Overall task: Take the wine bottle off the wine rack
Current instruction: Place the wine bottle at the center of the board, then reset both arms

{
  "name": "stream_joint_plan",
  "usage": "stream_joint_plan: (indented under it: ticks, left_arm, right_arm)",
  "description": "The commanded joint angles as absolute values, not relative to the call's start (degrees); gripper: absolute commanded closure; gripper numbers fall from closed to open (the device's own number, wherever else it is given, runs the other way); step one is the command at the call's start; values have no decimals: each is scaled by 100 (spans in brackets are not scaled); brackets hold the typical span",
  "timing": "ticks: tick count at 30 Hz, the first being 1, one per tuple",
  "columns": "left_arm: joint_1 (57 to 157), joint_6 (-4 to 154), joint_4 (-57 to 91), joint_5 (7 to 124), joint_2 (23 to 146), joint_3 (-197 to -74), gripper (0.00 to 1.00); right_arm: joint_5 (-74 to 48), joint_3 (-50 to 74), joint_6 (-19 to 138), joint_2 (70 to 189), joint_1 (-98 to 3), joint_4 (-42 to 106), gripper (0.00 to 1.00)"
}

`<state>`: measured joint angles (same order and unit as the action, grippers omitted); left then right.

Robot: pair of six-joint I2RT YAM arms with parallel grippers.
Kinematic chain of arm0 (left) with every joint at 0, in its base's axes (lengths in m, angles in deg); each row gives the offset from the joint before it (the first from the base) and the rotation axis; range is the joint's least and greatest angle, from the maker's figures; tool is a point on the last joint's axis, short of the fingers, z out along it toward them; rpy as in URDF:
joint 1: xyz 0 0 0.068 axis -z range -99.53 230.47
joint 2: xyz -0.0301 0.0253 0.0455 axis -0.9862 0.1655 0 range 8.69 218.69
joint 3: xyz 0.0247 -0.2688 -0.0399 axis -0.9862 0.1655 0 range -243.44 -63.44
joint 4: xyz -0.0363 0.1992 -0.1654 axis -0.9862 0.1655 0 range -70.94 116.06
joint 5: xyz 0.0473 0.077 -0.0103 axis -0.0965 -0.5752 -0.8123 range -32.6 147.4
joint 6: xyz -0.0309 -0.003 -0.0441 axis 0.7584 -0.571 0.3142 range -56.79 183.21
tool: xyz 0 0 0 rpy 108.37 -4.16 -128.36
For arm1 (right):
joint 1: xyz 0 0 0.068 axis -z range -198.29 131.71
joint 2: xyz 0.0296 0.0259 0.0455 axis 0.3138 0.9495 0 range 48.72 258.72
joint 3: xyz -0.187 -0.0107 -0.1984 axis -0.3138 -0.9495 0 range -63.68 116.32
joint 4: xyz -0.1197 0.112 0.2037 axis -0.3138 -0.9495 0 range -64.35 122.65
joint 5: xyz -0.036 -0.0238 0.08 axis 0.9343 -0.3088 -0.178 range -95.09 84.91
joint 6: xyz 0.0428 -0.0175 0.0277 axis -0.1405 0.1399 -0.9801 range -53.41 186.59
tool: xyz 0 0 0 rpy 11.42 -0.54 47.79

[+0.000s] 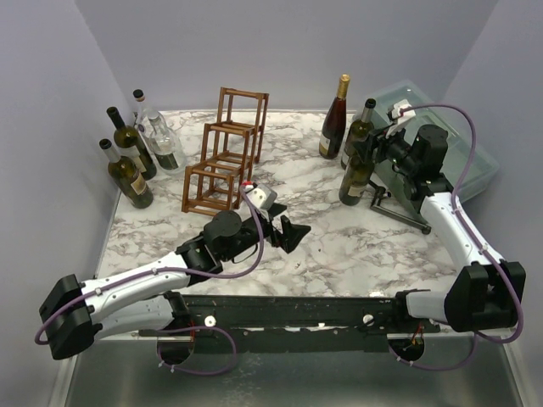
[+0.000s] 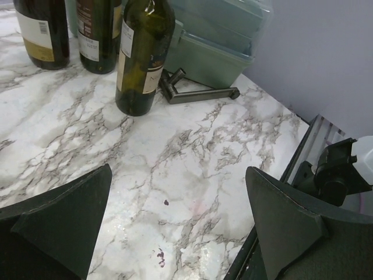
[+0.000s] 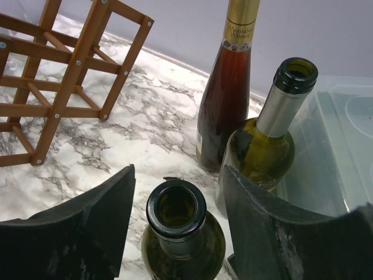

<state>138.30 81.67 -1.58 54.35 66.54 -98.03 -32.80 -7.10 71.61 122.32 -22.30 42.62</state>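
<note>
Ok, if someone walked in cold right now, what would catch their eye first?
The empty rack standing mid-table at the back, with bottles upright on either side. At right, the right gripper straddles the neck of the nearest green bottle, jaws apart. The left gripper hovers open over bare marble in the centre.

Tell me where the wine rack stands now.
In the top view, the wine rack stands left of centre, between the clear bottle on its left and the gold-capped bottle on its right.

Your top view looks down from high behind; both low, close wrist views share the open dark-green glass bottle [image 3: 176,217].
</note>
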Motion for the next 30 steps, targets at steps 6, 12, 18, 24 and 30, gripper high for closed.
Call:
stream_joint_plan:
  ticks: [6, 12, 18, 24, 30]
  left_arm:
    - [13614, 7922, 847, 5186, 5919, -9984, 1]
    - [13281, 8041, 1881, 5314, 5511, -10539, 1]
    - [12645, 8084, 3354, 5474, 5449, -11525, 1]
    - [11908, 8086, 4457, 4652, 5380, -12423, 1]
    - [11110, 7973, 5078, 4433, 4929, -12965, 1]
  right_arm:
    - [-3153, -247, 6985, 12102, -2185, 3895, 2]
    - [-2001, 907, 6932, 12011, -2192, 2625, 0]
    - [-1347, 1820, 6515, 11784, -2189, 1519, 0]
    - [-1647, 1997, 6790, 11443, -2189, 781, 0]
    - [-1094, 2170, 6373, 11132, -2185, 351, 0]
